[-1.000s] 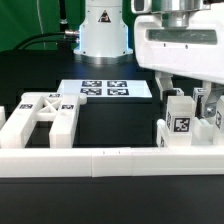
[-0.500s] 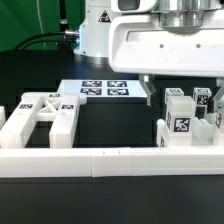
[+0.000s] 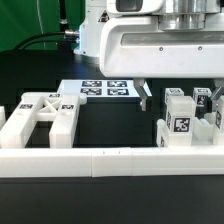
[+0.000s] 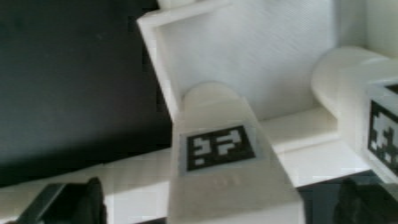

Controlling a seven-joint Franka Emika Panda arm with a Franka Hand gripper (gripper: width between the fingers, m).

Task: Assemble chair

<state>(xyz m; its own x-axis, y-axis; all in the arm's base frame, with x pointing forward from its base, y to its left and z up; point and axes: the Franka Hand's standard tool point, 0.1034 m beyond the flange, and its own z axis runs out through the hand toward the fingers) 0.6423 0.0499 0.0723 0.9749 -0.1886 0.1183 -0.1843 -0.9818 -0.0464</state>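
Exterior view: the gripper [image 3: 180,97] hangs at about two o'clock, over the cluster of small legs [image 3: 180,122] at four o'clock. Compared with a second ago, its white body fills far more of the upper frame and reaches across toward twelve o'clock. Half a second ago it stood almost as it does now, so the swing in over the legs looks nearly finished. Its jaws stand wide throughout, one dark finger [image 3: 147,96] shows beside the legs, and nothing is held. No part has shifted.

I judge this to be the approach to a pick, with the chair barely begun. The chair parts [image 3: 170,137] lie loose, and the cross-braced frame [image 3: 40,118] at eight o'clock is well apart from the legs. A long low rail [image 3: 110,160] runs across at six o'clock in front of both. The marker board [image 3: 105,90] lies flat near the centre, toward twelve o'clock. The table [image 3: 110,125] is matt black. Behind it stand the robot base [image 3: 100,25] at twelve and a green backdrop [image 3: 20,20] at ten o'clock.

Wrist view: a white tagged piece [image 4: 217,145], most likely one of the legs, sits close under the camera. A second tag [image 4: 382,130] is just beside it, a flat white panel [image 4: 231,50] lies beyond, and black table runs alongside. The fingertips show as dark shapes at the bottom left and right here, and the piece lies roughly centred between them.
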